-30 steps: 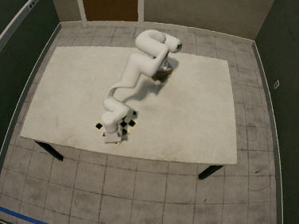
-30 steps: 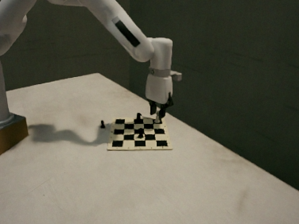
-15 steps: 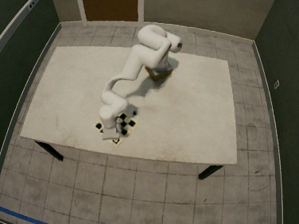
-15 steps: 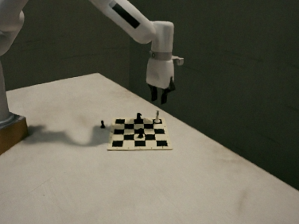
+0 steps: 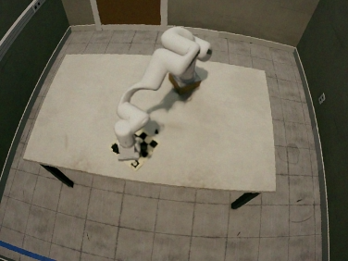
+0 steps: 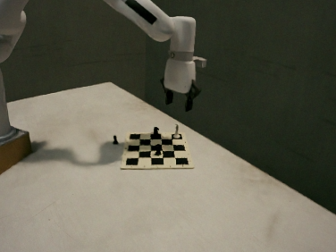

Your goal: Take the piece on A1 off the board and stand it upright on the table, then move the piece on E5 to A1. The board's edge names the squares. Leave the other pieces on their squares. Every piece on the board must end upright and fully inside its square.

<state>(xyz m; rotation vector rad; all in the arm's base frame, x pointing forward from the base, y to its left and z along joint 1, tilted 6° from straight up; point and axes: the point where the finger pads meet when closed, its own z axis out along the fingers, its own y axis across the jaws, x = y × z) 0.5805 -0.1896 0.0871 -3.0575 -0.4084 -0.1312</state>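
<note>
The small chessboard [image 6: 156, 167] [image 5: 140, 163] lies near the table's front edge. In the exterior view, a white piece [image 6: 177, 130] stands upright on the far right corner square. A black piece [image 6: 155, 130] stands on the far row and another black piece [image 6: 157, 152] near the board's middle. A small black piece [image 6: 115, 139] stands upright on the table just left of the board. My gripper [image 6: 180, 100] is open and empty, hanging well above the white piece. In the top view the arm's wrist [image 5: 125, 134] hides part of the board.
The white table [image 5: 222, 139] [image 6: 223, 201] ends close behind and to the right of the board. The arm's wooden base block [image 5: 185, 84] [image 6: 13, 149] stands at the far side.
</note>
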